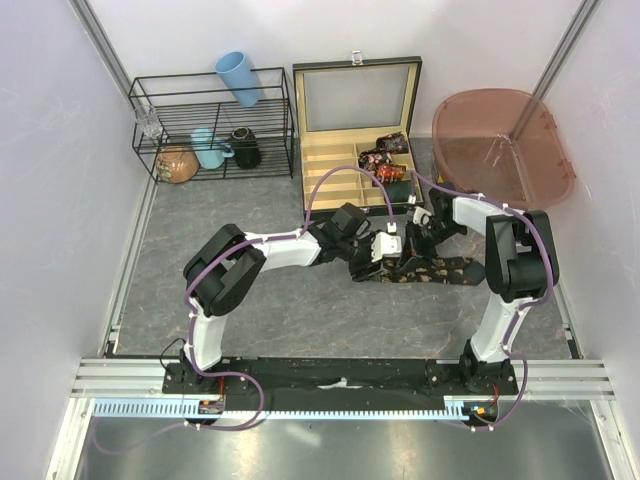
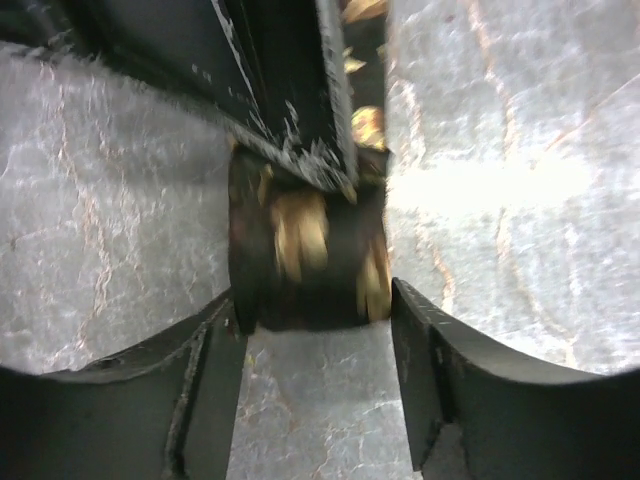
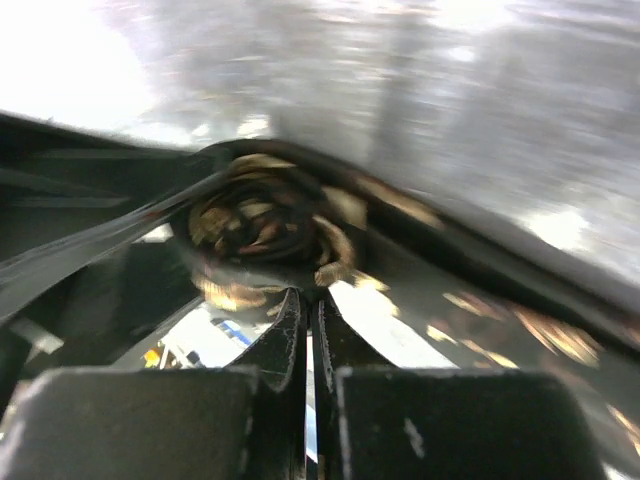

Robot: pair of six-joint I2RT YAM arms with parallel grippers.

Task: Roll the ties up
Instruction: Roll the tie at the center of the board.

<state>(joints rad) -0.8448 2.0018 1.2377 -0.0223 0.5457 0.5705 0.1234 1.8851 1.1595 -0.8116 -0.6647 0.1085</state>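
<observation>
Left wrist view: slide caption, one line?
Left gripper open astride the partly rolled tie on the grey table.

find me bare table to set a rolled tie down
Widest bare patch: table between the wire rack and the left arm. Another strip runs between the flat tie and the base plate. Crowded: the left fingers and right fingers meet over the tie, just before the wooden box.
</observation>
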